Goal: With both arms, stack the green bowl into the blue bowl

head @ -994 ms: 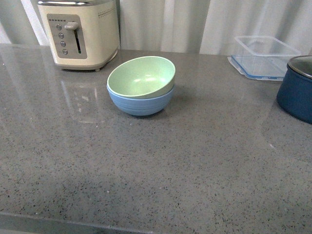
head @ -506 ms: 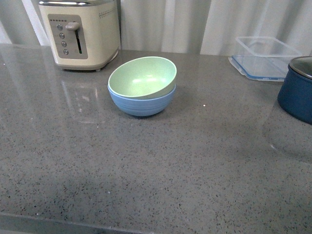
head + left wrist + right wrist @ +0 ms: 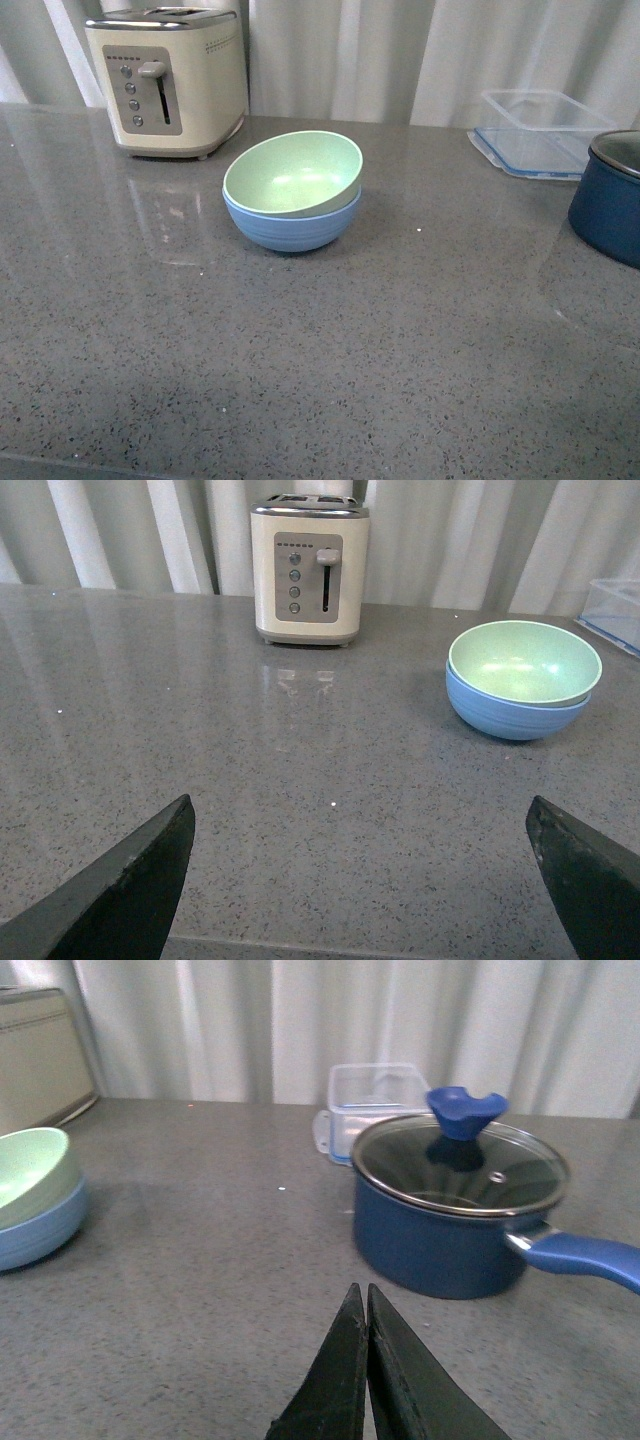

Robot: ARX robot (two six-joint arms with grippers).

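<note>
Toward the back left of the grey counter (image 3: 300, 370) a cream toaster (image 3: 170, 80) stands, and just right of it the green bowl (image 3: 290, 175) sits nested in the blue bowl (image 3: 290, 225), both mouth-up, the green one tipped slightly so its rim rides higher on the right. Neither arm appears in the front view: the left gripper (image 3: 360, 880) has its jaws spread wide with the bowls well ahead and off to one side, the right gripper (image 3: 366, 1380) has its jaws pressed together, empty. Further right, a clear container (image 3: 540, 130) stands and a navy pot (image 3: 610, 195) is cut off by the frame.
</note>
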